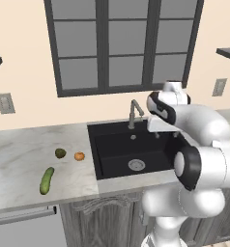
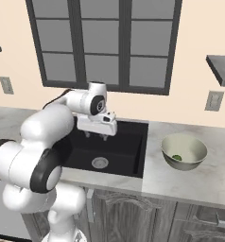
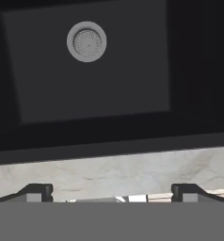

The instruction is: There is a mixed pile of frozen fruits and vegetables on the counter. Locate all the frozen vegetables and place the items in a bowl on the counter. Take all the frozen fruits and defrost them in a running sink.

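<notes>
tool (image 2: 96,136) wide, empty over sink (image 1: 112,144) | cucumber (image 1: 47,181) stiff, likely slick | you grip it mid-length across tabletop (image 1: 20,154)

A kitchen: black sink (image 1: 131,154) with faucet (image 1: 134,112), marbled counter (image 1: 20,159), wood cabinets (image 1: 102,219).

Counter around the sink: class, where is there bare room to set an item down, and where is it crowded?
Free: the counter left of the sink, between the wall and the olive-brown ball; also the front strip before the bowl on the right. Crowded: near the sink's left rim, where the ball, orange ball and cucumber lie.
</notes>
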